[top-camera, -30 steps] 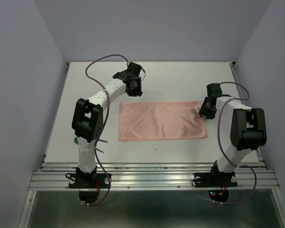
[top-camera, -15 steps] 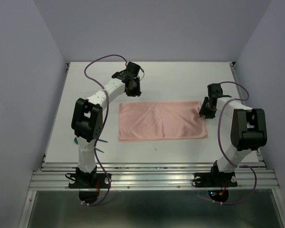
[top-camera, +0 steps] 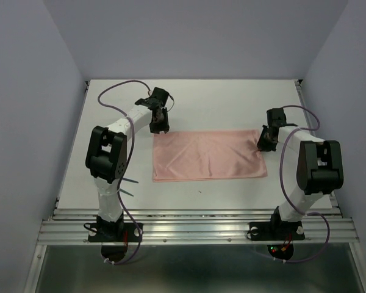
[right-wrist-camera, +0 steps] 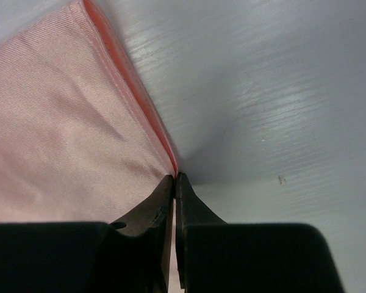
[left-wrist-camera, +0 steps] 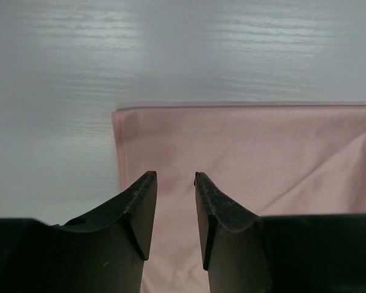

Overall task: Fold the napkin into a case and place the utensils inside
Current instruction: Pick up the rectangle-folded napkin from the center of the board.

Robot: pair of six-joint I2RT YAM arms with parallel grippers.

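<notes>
The right gripper (right-wrist-camera: 174, 178) is closed, its jaws pinching the right short edge of the napkin (top-camera: 207, 155), which lies flat as a folded rectangle with its long axis running left to right between the arms, while the left gripper (left-wrist-camera: 174, 183), jaws parted and empty, hovers over the far left corner.
</notes>
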